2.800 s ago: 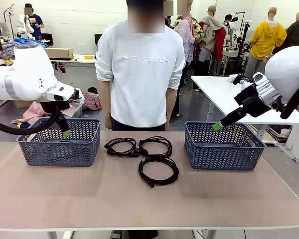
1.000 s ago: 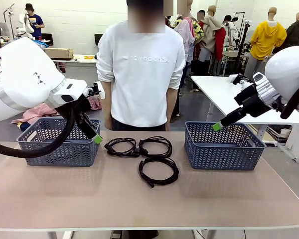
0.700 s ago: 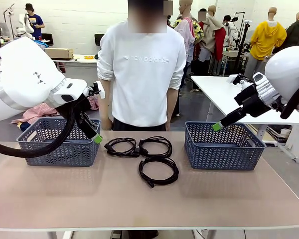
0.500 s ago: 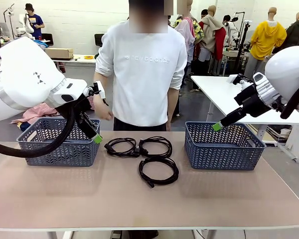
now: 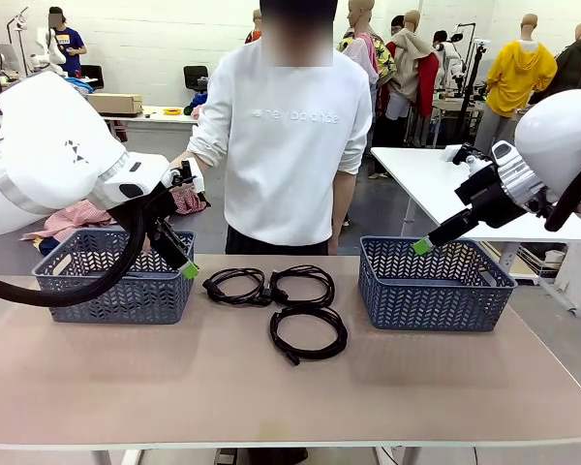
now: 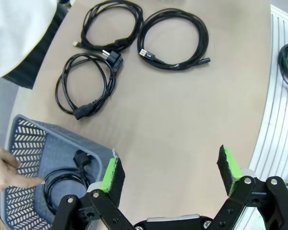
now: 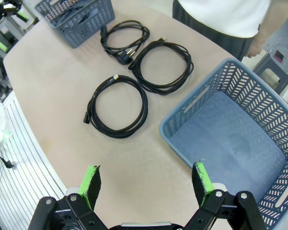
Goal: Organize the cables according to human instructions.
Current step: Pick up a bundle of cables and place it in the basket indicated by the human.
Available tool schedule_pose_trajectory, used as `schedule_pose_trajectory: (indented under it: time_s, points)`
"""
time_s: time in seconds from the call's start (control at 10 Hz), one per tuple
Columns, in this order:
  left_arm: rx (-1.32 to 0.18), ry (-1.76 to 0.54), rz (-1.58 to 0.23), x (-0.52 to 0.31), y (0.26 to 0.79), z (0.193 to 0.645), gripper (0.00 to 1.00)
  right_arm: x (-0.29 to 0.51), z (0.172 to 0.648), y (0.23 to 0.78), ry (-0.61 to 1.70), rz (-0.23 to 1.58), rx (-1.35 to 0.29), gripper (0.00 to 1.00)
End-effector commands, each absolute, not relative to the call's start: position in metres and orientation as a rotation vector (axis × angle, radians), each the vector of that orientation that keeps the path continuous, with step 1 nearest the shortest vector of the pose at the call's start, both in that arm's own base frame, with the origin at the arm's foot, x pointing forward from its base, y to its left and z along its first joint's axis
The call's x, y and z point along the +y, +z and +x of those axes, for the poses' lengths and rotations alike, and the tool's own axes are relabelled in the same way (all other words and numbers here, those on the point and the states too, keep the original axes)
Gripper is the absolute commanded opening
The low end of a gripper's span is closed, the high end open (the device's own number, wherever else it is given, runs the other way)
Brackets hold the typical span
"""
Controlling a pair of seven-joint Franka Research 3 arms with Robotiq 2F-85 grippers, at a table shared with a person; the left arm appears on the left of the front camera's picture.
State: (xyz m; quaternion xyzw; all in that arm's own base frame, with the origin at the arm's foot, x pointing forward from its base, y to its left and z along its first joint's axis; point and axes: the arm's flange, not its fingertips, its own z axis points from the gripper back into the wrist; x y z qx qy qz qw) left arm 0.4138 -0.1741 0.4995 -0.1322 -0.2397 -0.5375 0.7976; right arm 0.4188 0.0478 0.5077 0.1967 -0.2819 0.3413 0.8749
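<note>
Person's hand (image 6: pixel 2 167) now at left basket (image 6: pixel 62 143); 3 coiled cables (image 6: pixel 114 56) flat beside it.

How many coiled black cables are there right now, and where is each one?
4. Three lie on the table between the baskets: the far-left coil, the far-right coil, the near coil. The fourth coil lies in the left basket; the right basket holds none.
</note>
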Motion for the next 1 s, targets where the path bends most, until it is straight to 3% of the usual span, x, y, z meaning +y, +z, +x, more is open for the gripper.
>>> schedule_pose_trajectory:
  time_s: [0.0, 0.9]
  points:
    - [-0.519, -1.150, -0.282, -0.1728, 0.5004, 0.4149, 1.00, 0.0476, 0.4208, 0.5075, 0.717, 0.432, -0.602, 1.00]
    - [-0.515, -1.154, -0.284, -0.1741, 0.4995, 0.4138, 1.00, 0.0476, 0.4208, 0.5075, 0.717, 0.432, -0.602, 1.00]
